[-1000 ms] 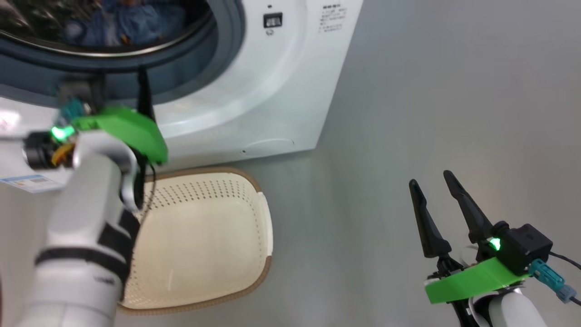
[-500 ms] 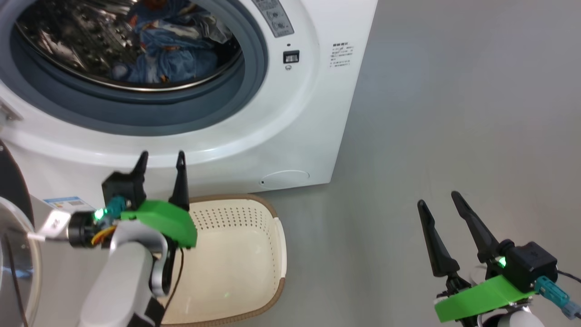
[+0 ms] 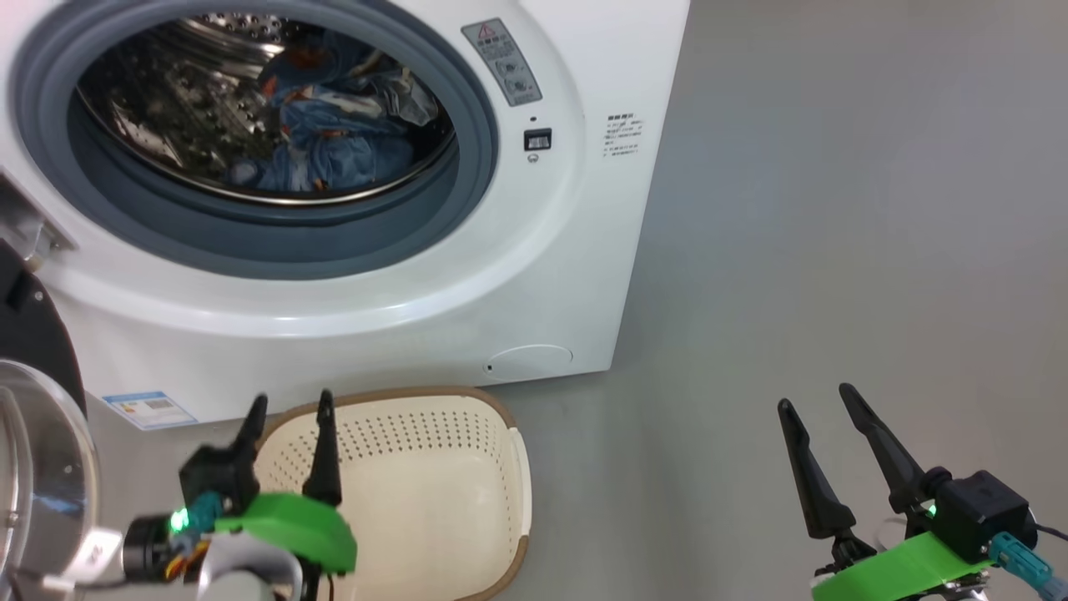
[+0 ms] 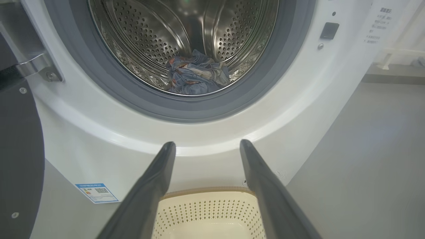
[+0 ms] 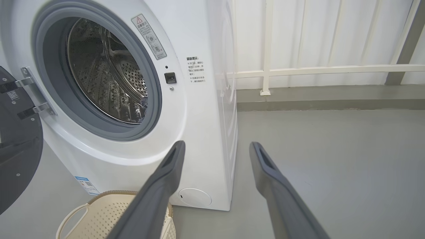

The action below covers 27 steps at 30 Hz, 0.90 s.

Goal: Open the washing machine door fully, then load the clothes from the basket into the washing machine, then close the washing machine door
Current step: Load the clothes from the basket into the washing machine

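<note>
Both sets of fingers are spread wide and holding nothing. The left gripper hangs over the empty basket, and the right gripper is out over bare floor. The clothes sit low in the washing machine drum, so I reckon closing is next. The washing machine door stands swung open at far left. I'd hook the left fingers behind its free edge and push steadily till it clicks shut.
</note>
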Tool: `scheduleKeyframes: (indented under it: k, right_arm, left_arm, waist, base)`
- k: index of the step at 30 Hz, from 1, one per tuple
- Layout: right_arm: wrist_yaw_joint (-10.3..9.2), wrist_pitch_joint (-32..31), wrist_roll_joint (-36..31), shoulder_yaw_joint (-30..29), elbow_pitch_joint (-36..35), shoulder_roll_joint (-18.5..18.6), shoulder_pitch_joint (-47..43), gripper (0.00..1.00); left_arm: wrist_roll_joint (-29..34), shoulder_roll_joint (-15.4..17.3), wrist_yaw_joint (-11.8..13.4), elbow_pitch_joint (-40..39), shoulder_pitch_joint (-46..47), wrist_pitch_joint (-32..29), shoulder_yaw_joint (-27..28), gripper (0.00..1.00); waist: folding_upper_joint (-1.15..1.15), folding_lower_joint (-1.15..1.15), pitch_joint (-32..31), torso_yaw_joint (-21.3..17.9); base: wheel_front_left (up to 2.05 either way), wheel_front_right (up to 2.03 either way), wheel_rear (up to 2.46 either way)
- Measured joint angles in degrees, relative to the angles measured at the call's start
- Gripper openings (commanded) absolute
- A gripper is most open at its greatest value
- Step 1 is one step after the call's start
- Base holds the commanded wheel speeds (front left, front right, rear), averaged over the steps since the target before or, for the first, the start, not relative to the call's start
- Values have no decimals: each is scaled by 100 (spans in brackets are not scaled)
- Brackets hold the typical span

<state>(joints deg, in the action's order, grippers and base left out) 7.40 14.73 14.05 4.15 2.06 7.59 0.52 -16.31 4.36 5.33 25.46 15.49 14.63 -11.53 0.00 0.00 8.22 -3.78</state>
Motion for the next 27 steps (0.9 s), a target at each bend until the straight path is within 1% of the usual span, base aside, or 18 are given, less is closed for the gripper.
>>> scheduleKeyframes:
  k: [3,5,11,17,27]
  right_arm:
    - [0,0,15,-8,4,22,-84,100]
    - [0,0,15,-19,3,33,-87,100]
    - [0,0,14,-60,-7,69,-157,100]
    - [0,0,15,-101,-43,74,-174,100]
    - [0,0,15,-126,-52,73,-186,100]
  left_arm:
    - [54,-5,3,-229,-319,0,115,100]
    - [102,-24,53,-415,-499,0,192,100]
    - [197,-88,55,-870,-945,0,417,100]
    - [321,-158,121,-1289,-1390,0,645,100]
    - [443,-166,120,-1691,-1794,0,764,100]
  waist:
    - [0,0,-89,4]
    - [0,0,-134,14]
    - [0,0,-225,51]
    - [0,0,-255,4]
    - [0,0,-307,-38]
  base:
    - [0,0,0]
    - [0,0,0]
    - [0,0,0]
    - [0,0,0]
    - [0,0,0]
